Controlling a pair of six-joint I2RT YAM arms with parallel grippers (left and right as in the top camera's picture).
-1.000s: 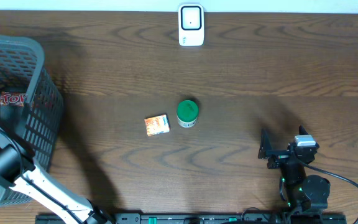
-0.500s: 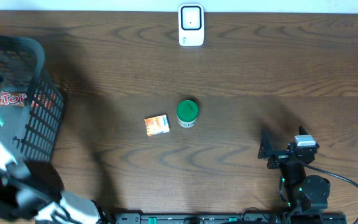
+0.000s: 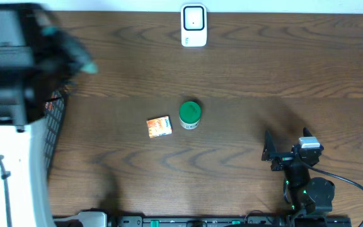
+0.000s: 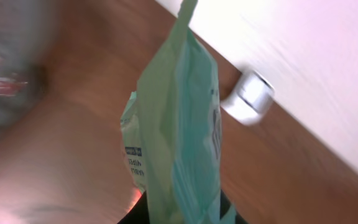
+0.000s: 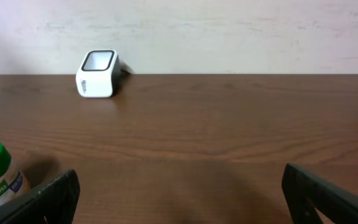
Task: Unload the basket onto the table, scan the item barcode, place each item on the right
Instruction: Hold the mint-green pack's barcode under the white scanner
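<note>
On the table [image 3: 263, 75], 1 scanner [image 3: 193, 25], 1 jar [image 3: 190, 115], 1 box; left gripper [image 4: 180, 214] grips 1 pouch [image 4: 179, 124], right gripper [image 5: 182, 193] spread.

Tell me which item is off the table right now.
The pale green pouch, gripped in the left tool. The orange box and the green-lidded jar both sit on the table, untouched.

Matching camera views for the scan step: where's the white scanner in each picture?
Overhead: scanner at top centre, at the far edge of the table.
Left wrist: right of centre, just right of the green pouch.
Right wrist: upper left, at the table's far edge.
Shared landmark: the white wall directly behind it, visible in all three.
</note>
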